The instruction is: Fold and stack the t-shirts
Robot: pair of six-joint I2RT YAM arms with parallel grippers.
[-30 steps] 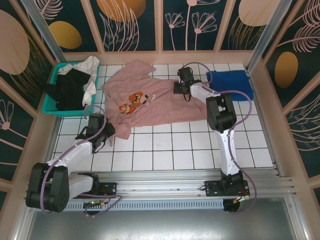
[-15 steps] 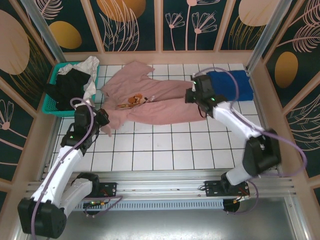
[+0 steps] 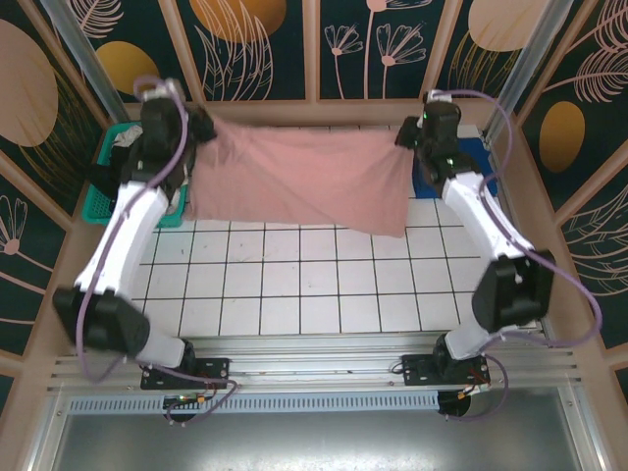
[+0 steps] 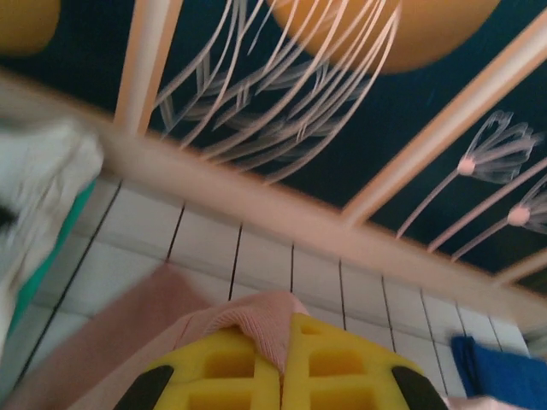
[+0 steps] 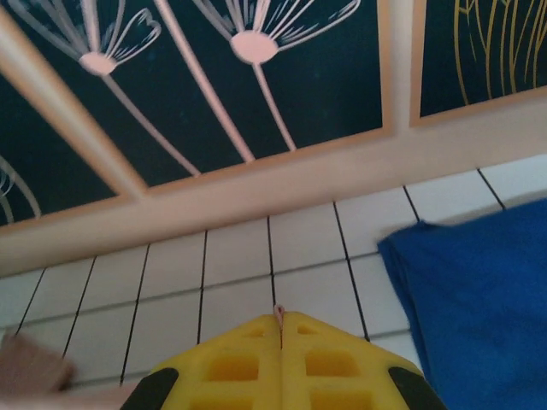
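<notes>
One dusty-pink t-shirt [image 3: 304, 177] hangs stretched as a broad sheet over the far rows of the tiled table [image 3: 294, 285]. It starts just beside the teal basket [image 3: 101, 196] and runs away from it. Held taut by its upper edge, it can be lowered flat, which I judge is the point: a smooth spread before the first fold.

The left gripper [image 4: 285, 329], at the basket end, is pinched closed on a bunched pink hem between its yellow fingers [image 4: 231, 367]. The right gripper [image 5: 280, 320], at the end away from the basket, is clamped too, with a sliver of pink showing in the seam between its pads [image 5: 333, 359].

A folded royal-blue t-shirt [image 5: 479, 282] lies on the tiles farthest from the basket, probably the base of the stack. White cloth [image 4: 43, 179] spills from the basket, not yet folded.
</notes>
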